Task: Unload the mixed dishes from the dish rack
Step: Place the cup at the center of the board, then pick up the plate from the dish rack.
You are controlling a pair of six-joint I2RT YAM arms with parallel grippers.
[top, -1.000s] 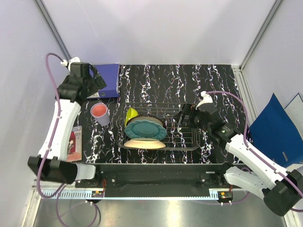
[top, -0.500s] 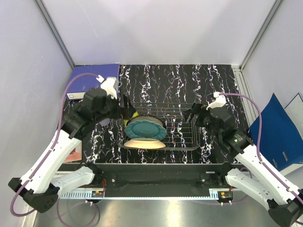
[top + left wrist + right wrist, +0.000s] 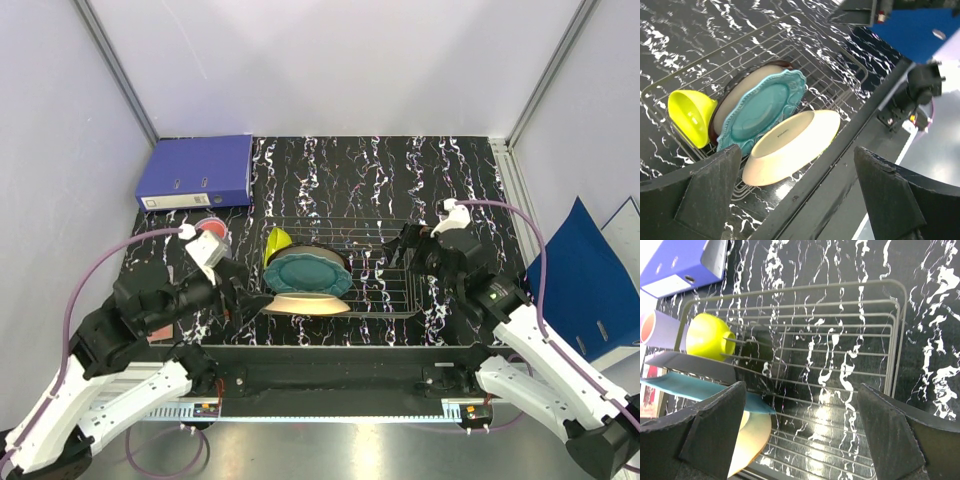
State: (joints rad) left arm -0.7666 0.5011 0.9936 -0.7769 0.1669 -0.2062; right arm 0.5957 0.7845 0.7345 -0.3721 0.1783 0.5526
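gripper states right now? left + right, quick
Left gripper: open, fingers wide apart, holding nothing.
Right gripper: open, fingers wide apart, holding nothing.

Plate (image 3: pixel 315 274) in rack (image 3: pixel 390 285), L side; big bowl (image 3: pixel 305 303) in front, small bowl (image 3: pixel 276 242) behind. Cup (image 3: pixel 211 228) L of rack.

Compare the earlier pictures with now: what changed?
The left pincer swung from the far corner by the binder to the near side, now open beside the rack's left end. The right pincer, open at the rack's right end, barely shifted. Nothing was grasped; the dishes, cup and binder stayed put.
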